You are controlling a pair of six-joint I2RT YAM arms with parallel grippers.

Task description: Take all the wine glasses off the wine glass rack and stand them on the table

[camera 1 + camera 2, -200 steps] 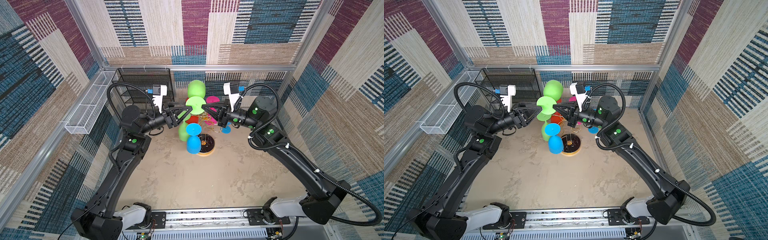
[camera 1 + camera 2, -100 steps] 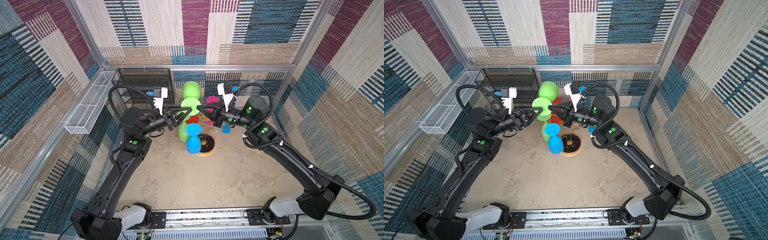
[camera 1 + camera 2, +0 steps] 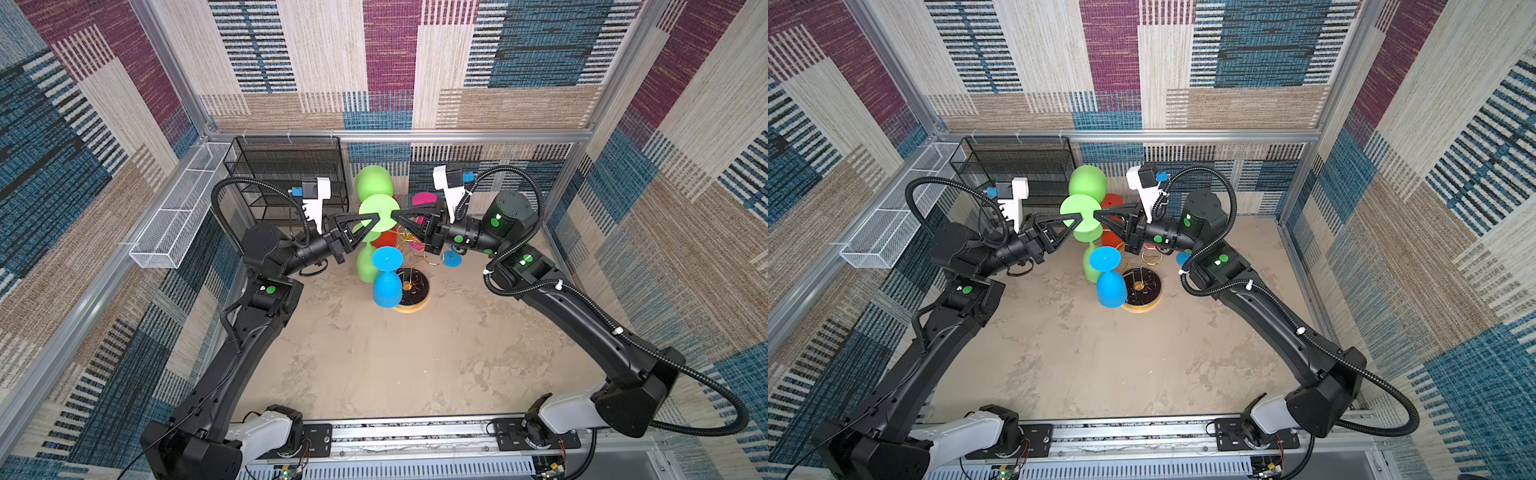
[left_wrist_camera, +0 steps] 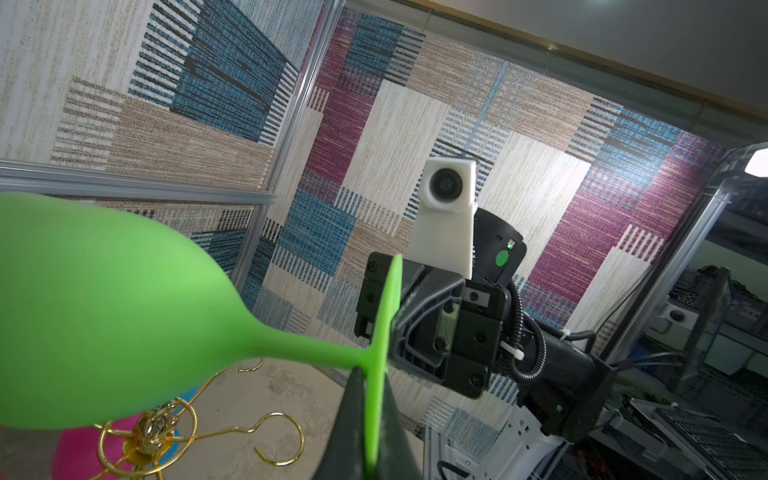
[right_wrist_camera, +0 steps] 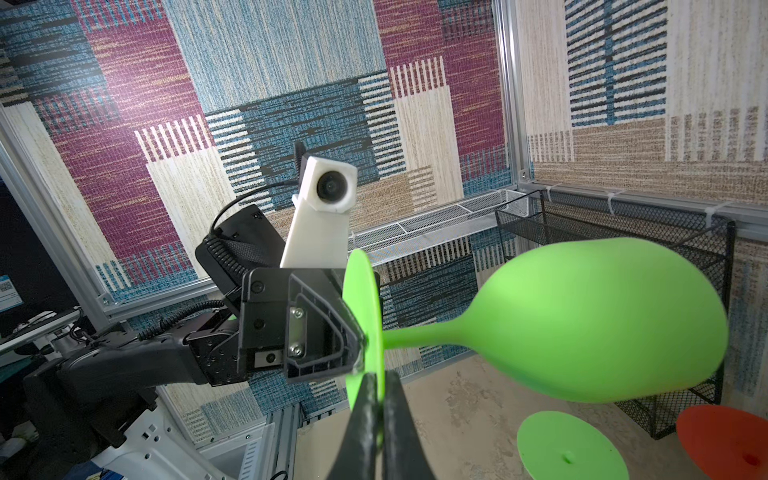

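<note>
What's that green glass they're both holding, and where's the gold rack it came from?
green wine glass (image 3: 379,205): in a top view, on its round foot.
wine glass rack (image 3: 419,289): in a top view, on its black base.

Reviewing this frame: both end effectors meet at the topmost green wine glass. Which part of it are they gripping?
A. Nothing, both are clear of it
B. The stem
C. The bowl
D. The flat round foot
D: in the wrist views the left end effector and the right end effector each pinch the rim of the flat foot of the green wine glass, from opposite sides. The bowl and stem are free.
</note>
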